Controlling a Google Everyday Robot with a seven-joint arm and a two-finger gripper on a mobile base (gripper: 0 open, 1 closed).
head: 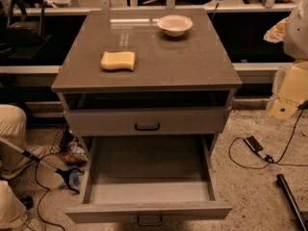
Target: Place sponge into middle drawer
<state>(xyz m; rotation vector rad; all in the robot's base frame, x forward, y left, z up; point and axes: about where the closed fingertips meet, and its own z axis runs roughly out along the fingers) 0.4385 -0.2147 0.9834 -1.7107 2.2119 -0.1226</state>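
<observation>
The pale yellow sponge (118, 60) lies flat on the left part of the grey cabinet top (192, 66), near the front edge. The middle drawer (149, 210) is pulled far out at the bottom of the cabinet, and its long flat floor shows with nothing on it. Above it is a shut drawer front with a dark loop handle (147, 126). My gripper (283, 110) hangs at the right edge of the view, beside the cabinet's right side and higher than its top. It is well apart from the sponge and holds nothing that I can see.
A round white bowl (174, 25) stands at the back right of the cabinet top. A dark open slot runs under the top. A person's legs (12, 129), a stick and cables are on the floor at left. A cable, adapter (253, 144) and black pole (291, 198) lie at right.
</observation>
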